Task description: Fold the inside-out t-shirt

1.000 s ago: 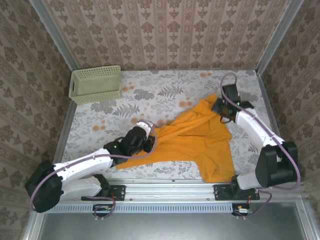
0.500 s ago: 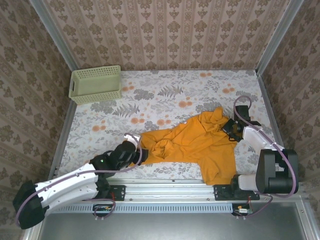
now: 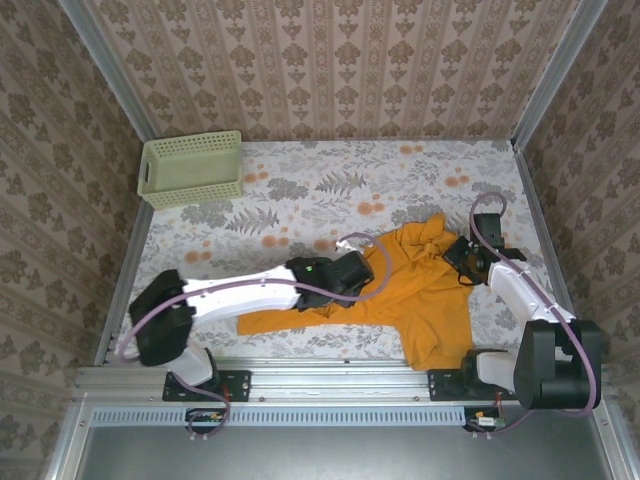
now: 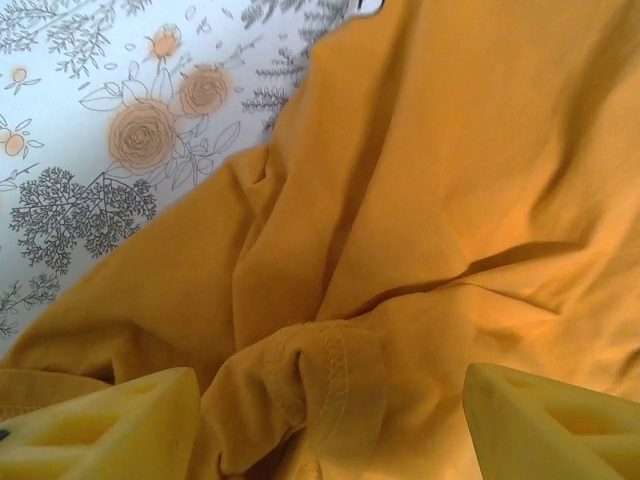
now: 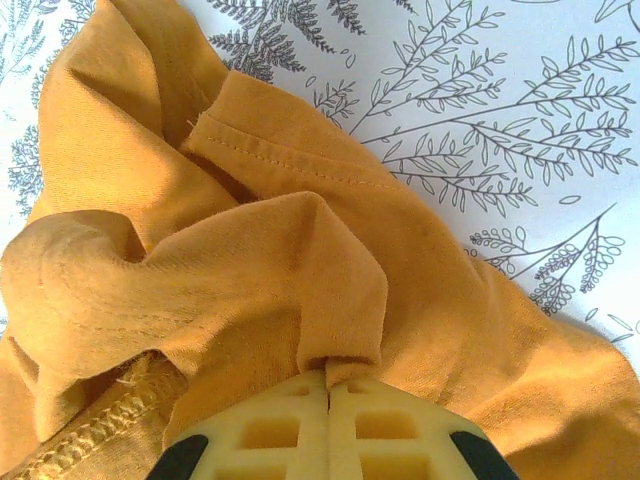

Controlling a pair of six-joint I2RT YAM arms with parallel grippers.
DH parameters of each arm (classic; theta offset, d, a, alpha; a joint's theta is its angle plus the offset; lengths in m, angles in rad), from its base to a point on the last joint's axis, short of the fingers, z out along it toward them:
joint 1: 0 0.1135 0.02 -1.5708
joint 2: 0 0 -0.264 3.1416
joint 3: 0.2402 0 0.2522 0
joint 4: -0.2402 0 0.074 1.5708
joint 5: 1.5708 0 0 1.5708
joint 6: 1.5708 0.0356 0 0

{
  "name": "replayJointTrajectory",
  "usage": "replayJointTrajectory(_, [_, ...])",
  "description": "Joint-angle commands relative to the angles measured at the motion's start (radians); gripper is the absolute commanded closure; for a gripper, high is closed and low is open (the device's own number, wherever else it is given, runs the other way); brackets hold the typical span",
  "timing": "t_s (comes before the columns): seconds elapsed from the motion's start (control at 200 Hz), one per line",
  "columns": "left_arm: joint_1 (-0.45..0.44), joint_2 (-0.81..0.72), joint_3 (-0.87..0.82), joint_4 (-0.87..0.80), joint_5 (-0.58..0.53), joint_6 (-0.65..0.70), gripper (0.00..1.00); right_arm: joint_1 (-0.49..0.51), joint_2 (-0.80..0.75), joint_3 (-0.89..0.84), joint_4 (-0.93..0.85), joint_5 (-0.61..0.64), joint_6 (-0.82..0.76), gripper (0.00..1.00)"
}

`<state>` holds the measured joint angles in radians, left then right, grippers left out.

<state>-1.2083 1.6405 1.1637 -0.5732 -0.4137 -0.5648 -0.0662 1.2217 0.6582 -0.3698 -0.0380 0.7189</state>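
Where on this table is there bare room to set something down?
Free: the far strip of table from the basket to the right wall, and the patch between basket and left arm. Crowded: near-right, where the shirt lies with the left hand and right hand at it.

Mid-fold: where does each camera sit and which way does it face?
Top external: above and behind the bases, looking down on the table; shows both arms, left pincer, right pincer.
Left wrist: on the left arm, looking down at the t-shirt; its yellow fingers apart.
Right wrist: on the right arm, facing bunched cloth; fingers shut on it.
Shared: all show the t-shirt.
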Motion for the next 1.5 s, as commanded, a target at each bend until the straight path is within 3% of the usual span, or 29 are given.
replayJointTrajectory(0.0, [-0.023,0.083,0.107,-0.199,-0.105,0.012,0.29,0.006,-0.030,-0.023,-0.022,0.010,0.013,1.00])
replayJointTrajectory(0.135, [-0.026,0.174,0.179,-0.276,-0.121,0.030,0.30,0.005,-0.034,-0.032,-0.020,0.010,0.011,1.00])
replayJointTrajectory(0.295, [-0.023,0.243,0.238,-0.388,-0.188,0.007,0.41,0.004,-0.034,-0.029,-0.028,0.017,0.007,1.00])
replayJointTrajectory(0.605, [0.022,0.194,0.165,-0.403,-0.208,-0.026,0.55,0.003,-0.040,-0.020,-0.038,0.030,0.004,1.00])
replayJointTrajectory(1.01, [0.085,0.150,0.087,-0.305,-0.150,-0.020,0.91,0.003,-0.063,-0.016,-0.065,0.060,-0.012,1.00])
replayJointTrajectory(1.105, [0.115,0.087,0.042,-0.244,-0.110,-0.021,1.00,0.002,-0.071,-0.017,-0.075,0.072,-0.012,1.00])
replayJointTrajectory(1.275, [0.206,-0.146,-0.118,-0.082,-0.007,-0.036,1.00,-0.003,-0.107,-0.016,-0.089,0.078,-0.018,1.00])
replayJointTrajectory(1.495, [0.459,-0.586,-0.419,0.258,0.343,-0.061,1.00,0.006,-0.234,-0.023,-0.058,-0.031,-0.010,1.00])
